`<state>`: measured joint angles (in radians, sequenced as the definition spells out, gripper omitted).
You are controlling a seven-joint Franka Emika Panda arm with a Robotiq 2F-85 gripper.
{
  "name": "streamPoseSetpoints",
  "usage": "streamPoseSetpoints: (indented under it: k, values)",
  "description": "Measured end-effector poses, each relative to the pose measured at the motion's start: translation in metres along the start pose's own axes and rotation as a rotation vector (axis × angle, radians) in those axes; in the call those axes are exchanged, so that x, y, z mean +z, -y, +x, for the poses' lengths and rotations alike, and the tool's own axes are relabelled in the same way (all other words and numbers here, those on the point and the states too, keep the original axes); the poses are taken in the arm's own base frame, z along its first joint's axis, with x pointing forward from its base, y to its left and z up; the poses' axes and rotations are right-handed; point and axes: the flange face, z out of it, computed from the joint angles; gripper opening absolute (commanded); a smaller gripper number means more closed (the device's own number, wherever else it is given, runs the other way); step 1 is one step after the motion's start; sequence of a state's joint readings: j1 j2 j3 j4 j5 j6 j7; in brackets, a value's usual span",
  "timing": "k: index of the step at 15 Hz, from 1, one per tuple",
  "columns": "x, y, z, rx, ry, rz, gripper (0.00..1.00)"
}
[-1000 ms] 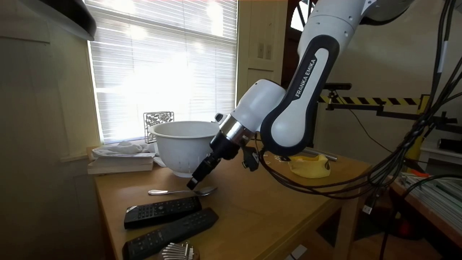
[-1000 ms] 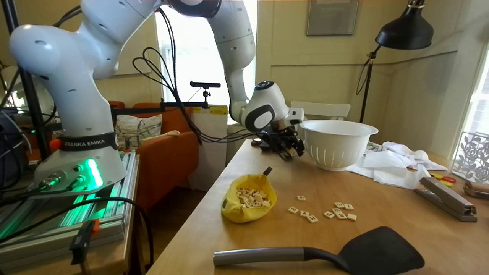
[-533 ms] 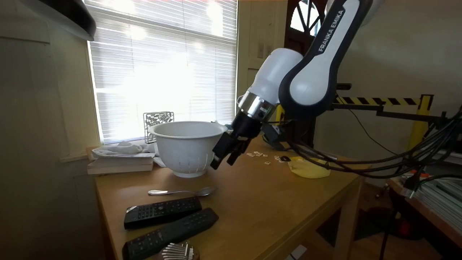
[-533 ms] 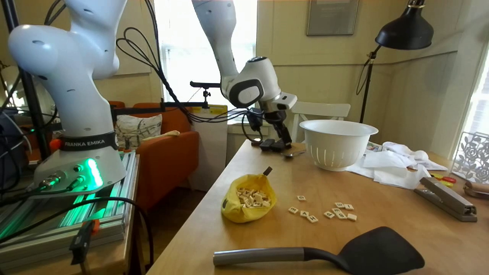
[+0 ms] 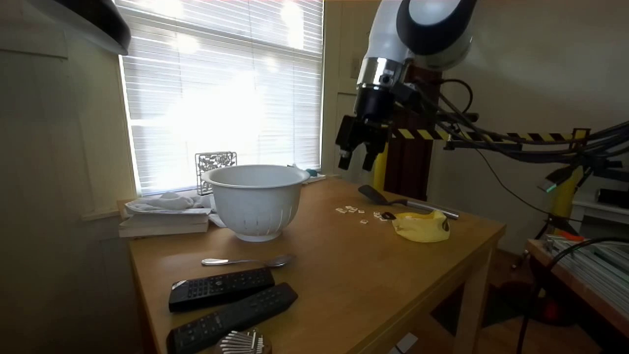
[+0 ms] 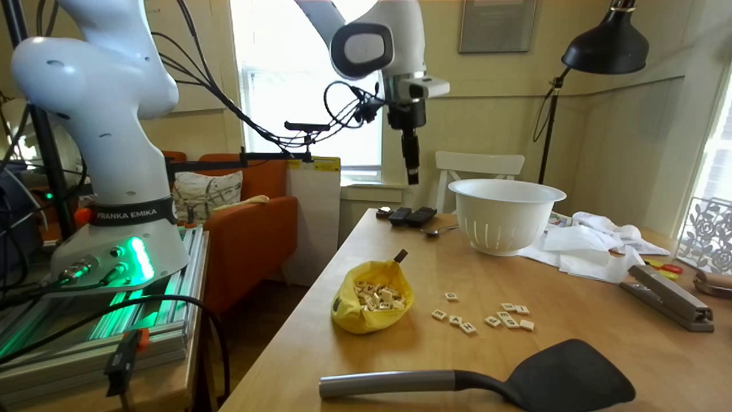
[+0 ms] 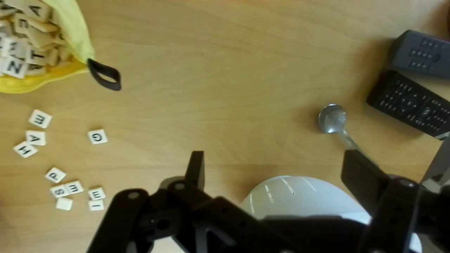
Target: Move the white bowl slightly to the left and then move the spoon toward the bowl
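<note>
The white bowl [image 5: 256,209] stands upright on the table; it has slits low in its wall. It also shows in an exterior view [image 6: 506,220] and partly in the wrist view [image 7: 299,196], where the gripper hides much of it. The silvery spoon [image 5: 281,261] lies flat near the bowl, between it and the remotes, apart from both. It also shows in an exterior view [image 6: 439,231] and in the wrist view [image 7: 332,118], its handle partly behind a finger. My gripper [image 5: 356,166] is open and empty, high above the table, pointing down; it also shows in an exterior view [image 6: 412,178].
Two black remotes [image 5: 221,287] lie beside the spoon. A yellow pouch [image 6: 366,320] of letter tiles, loose tiles [image 6: 508,319], a black spatula [image 6: 572,375] and a stapler [image 6: 669,297] are on the table. White cloth [image 6: 595,252] lies beside the bowl.
My gripper has risen from low by the spoon, away from bowl and spoon, and turned to point down. Its fingers show apart since half a second ago. The bowl and spoon have not visibly moved.
</note>
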<state>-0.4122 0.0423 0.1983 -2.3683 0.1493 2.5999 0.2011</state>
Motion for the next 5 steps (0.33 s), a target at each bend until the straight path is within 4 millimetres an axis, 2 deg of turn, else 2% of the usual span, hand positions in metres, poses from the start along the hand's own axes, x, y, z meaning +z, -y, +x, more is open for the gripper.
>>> streamPoseSetpoints:
  k: [2,5]
  values:
    - [-0.047,-0.008,0.001,-0.007,0.031,-0.030,1.00]
    - [-0.110,-0.005,0.006,-0.044,0.026,-0.058,1.00]
